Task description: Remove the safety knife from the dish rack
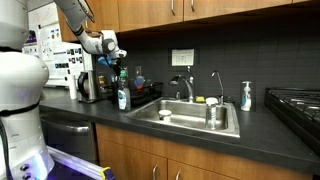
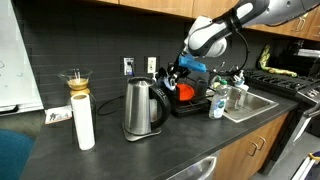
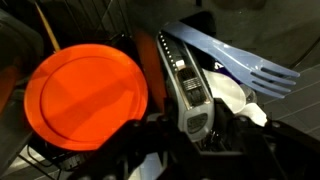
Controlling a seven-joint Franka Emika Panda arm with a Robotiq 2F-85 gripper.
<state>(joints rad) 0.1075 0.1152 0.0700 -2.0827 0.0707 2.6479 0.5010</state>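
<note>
In the wrist view the safety knife [image 3: 180,75], grey and black with an orange edge, lies lengthwise with its near end between my gripper's dark fingers [image 3: 195,135], which look closed on it. It sits beside an orange plate [image 3: 85,90] and a blue plastic fork [image 3: 240,60] in the black dish rack [image 3: 30,150]. In both exterior views my gripper [image 1: 118,62] [image 2: 178,72] hangs low over the rack [image 1: 145,95] [image 2: 198,105], which stands on the dark counter next to the steel sink [image 1: 190,118]. The knife is too small to make out there.
A steel kettle [image 2: 140,108] and a white paper-towel roll in front of a glass coffee maker stand on the counter. A green-capped bottle [image 1: 123,97] stands at the rack's front, a faucet [image 1: 186,87] and a soap bottle [image 1: 246,96] by the sink, and a stove [image 1: 295,100] beyond. Cabinets hang overhead.
</note>
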